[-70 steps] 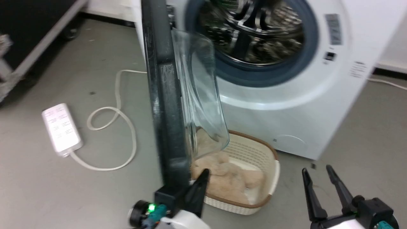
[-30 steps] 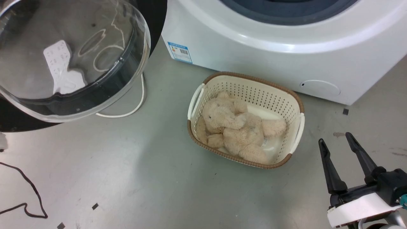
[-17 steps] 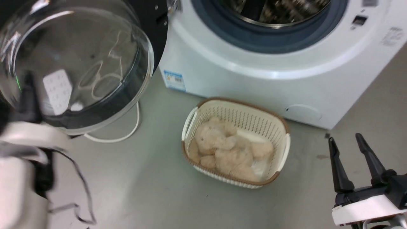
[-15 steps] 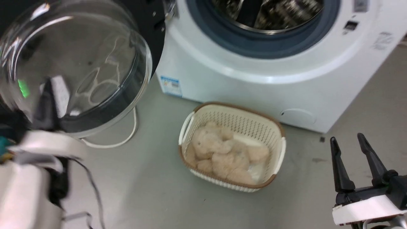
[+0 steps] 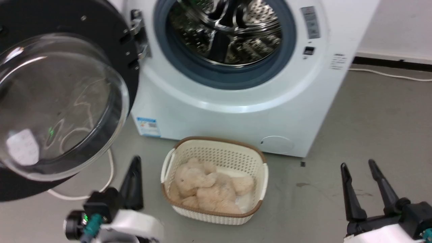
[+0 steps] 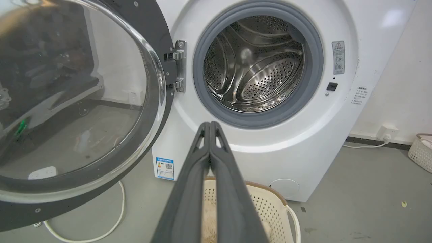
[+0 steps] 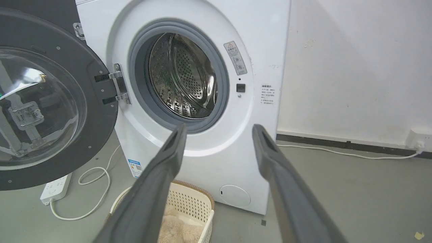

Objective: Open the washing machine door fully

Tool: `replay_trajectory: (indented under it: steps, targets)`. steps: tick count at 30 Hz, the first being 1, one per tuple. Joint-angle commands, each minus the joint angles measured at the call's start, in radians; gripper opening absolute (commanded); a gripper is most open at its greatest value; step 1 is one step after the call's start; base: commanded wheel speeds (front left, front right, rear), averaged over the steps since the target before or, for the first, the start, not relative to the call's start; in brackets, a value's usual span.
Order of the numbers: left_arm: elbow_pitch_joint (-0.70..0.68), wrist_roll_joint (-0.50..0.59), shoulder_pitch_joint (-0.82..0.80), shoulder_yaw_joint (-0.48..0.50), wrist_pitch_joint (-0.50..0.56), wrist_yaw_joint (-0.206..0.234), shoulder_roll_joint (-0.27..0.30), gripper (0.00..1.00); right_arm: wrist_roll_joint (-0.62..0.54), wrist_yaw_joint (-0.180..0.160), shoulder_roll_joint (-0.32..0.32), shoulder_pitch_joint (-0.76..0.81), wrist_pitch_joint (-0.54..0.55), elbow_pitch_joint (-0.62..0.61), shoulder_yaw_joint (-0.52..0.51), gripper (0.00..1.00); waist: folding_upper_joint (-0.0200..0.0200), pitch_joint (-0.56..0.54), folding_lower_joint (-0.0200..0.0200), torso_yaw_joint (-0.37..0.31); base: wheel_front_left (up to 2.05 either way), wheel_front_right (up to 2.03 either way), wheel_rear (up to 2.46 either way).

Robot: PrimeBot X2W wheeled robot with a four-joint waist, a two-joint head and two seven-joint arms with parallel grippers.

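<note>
Washing machine door (image 5: 60, 101), the big round glossy black one with the bulging clear glass bowl, hangs swung wide on its metal hinge (image 5: 140, 37). It is up and to the left of the left gripper (image 5: 136, 161), and nothing touches it. That left gripper sits low, its two long dark fingers pressed together on nothing, pointing up toward the machine front. The right gripper (image 5: 357, 164) is low too, fingers spread apart and empty, well to the right of the door. Straight ahead of both is the white front-loading washing machine (image 5: 236, 114), its steel drum (image 5: 226, 30) exposed inside a grey rubber ring (image 5: 236, 79). Between the two grippers, just right of the left one, a cream perforated plastic basket with a brown rim (image 5: 216, 216) stands just in front of the machine, with a beige plush toy (image 5: 206, 189) lying in it. Beyond the basket, low on the machine, there's a small round white flap (image 5: 276, 144). Left of the left gripper, under the door, a white cable (image 5: 110, 168) loops across the smooth grey floor (image 5: 371, 111). A white wall (image 7: 354, 60) rises behind, off to the right.
</note>
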Motion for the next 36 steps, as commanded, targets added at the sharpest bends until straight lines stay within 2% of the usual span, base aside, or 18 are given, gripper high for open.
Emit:
replay_trajectory:
  steps: [1,2,3,7,22,33,34,36]
  targets:
    - [0.0,0.013,0.025,-0.011,-0.005,0.008,-0.006,0.29,-0.008,-0.001,0.005,0.018,-0.007,0.006,0.001,1.0,0.0,-0.023,0.0002,-0.03,0.0,0.0,0.0]
    - [0.003,0.021,0.038,-0.02,-0.005,0.012,-0.009,0.5,-0.009,-0.001,0.007,0.026,-0.008,0.009,0.002,1.0,0.0,-0.029,0.0002,-0.036,0.0,0.0,0.0]
    - [0.006,0.029,0.049,-0.029,-0.006,0.016,-0.011,1.0,-0.009,-0.001,0.009,0.036,-0.009,0.01,0.002,1.0,0.0,-0.032,0.0002,-0.041,0.0,0.0,0.0]
    - [0.017,0.056,0.083,-0.057,-0.006,0.034,-0.016,1.0,-0.011,-0.001,0.015,0.067,-0.013,0.016,-0.001,1.0,0.0,-0.037,0.0002,-0.054,0.0,0.0,0.0]
    - [0.06,0.074,0.103,-0.106,0.005,0.045,-0.026,1.0,-0.012,-0.001,0.021,0.085,-0.011,0.041,0.002,1.0,0.0,-0.036,0.0002,-0.054,0.0,0.0,0.0]
    - [0.05,0.063,0.093,-0.109,0.004,0.033,-0.017,1.0,-0.003,-0.001,0.022,0.086,-0.004,0.059,0.01,1.0,0.0,-0.038,0.0002,-0.049,0.0,0.0,0.0]
    - [0.052,0.063,0.102,-0.106,0.005,0.034,-0.017,0.0,-0.004,0.0,0.017,0.074,-0.006,0.056,0.01,0.0,0.0,-0.038,0.0002,-0.049,0.0,0.0,0.0]
    - [0.053,0.061,0.102,-0.105,0.005,0.033,-0.018,0.0,-0.004,0.0,0.017,0.074,-0.005,0.056,0.009,0.0,0.0,-0.038,0.0002,-0.049,0.0,0.0,0.0]
